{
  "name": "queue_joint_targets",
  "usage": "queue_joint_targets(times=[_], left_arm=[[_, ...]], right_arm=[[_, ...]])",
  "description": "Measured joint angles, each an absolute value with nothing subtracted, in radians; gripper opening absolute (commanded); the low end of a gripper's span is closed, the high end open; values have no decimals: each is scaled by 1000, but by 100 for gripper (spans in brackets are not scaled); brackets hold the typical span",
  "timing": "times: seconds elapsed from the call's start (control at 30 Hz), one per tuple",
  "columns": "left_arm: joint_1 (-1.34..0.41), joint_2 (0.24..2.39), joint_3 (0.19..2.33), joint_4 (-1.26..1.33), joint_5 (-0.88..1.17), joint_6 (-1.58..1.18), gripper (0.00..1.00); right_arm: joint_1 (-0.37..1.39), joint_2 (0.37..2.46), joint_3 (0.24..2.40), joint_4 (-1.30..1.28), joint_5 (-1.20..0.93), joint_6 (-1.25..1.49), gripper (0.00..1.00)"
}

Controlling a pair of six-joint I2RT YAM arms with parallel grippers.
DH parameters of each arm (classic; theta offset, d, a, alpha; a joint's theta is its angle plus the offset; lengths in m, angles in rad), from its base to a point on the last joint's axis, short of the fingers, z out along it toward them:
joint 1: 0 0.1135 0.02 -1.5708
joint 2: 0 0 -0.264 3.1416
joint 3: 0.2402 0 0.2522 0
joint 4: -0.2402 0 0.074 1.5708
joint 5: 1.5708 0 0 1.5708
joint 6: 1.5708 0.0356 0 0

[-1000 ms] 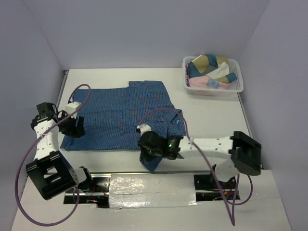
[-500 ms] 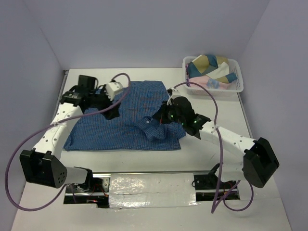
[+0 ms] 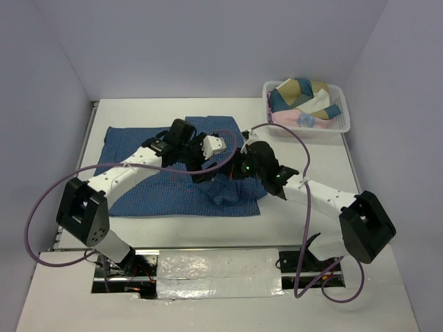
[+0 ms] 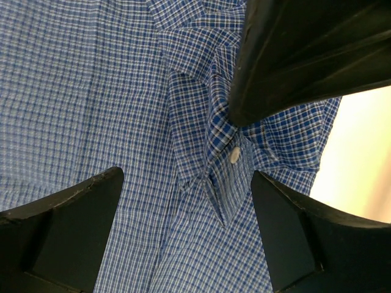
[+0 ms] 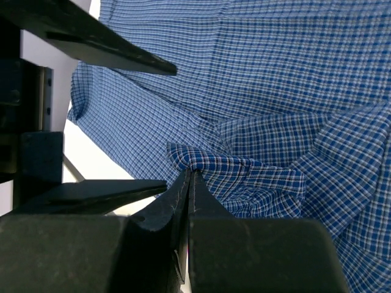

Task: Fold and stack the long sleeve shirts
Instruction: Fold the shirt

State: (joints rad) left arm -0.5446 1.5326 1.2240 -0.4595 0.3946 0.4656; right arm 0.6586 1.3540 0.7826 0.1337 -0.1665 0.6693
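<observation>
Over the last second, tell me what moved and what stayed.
The left gripper swung from the left edge of the shirt across to its middle, jaws open, holding nothing. The right gripper, shut on the sleeve, carried it from the near right corner up onto the shirt. The basket stayed put.

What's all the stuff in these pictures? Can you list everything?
shirt: one, blue checked, spread on the table, bunched up at its right side
button: one, white, on a shirt fold below the left gripper
clothes: small pile, tan, teal, pink and cream, in the basket
basket: one, white, far right of the table
table: one, white, under everything
silver strip: one, shiny, near edge between the arm bases
cables: two, purple, looping along the arms
left gripper: one, black, open above the shirt
right gripper: one, black, shut on a shirt fold
</observation>
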Motion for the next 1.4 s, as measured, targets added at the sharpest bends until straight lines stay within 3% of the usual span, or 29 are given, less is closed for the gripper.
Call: queue_joint_targets(times=[0.2,0.43,0.53,0.57,0.63,0.67,0.77,0.8,0.97,1.07,1.17,1.27,1.4], left_arm=[[-542,1567,1222,-426,506,475,96],[-566,1646,1225,-430,569,493,77],[-574,1700,1224,-449,559,497,53],[-576,1710,1223,-456,555,500,32],[-576,1711,1223,-469,550,501,0],[-576,1710,1225,-472,545,490,0],[-576,1710,1256,-482,500,480,0],[-576,1710,1275,-487,475,472,0],[-581,1708,1441,-531,306,471,0],[-593,1711,1553,-544,177,487,0],[-620,1716,1635,-548,61,509,0],[-659,1737,1677,-551,-38,536,0],[-707,1805,1745,-559,-172,587,0]], right_arm=[[647,1348,776,135,-166,689,0],[641,1345,770,150,-170,699,0],[640,1345,766,151,-173,702,0],[640,1345,765,152,-173,702,0],[636,1345,763,157,-178,701,0],[635,1345,763,158,-182,699,0],[632,1344,763,164,-197,683,30],[631,1343,763,162,-196,676,46],[601,1227,727,123,-139,646,57],[593,1087,669,95,-92,634,55],[588,980,611,84,-41,629,43],[585,952,550,80,-14,639,20],[585,957,472,73,-6,669,11]])
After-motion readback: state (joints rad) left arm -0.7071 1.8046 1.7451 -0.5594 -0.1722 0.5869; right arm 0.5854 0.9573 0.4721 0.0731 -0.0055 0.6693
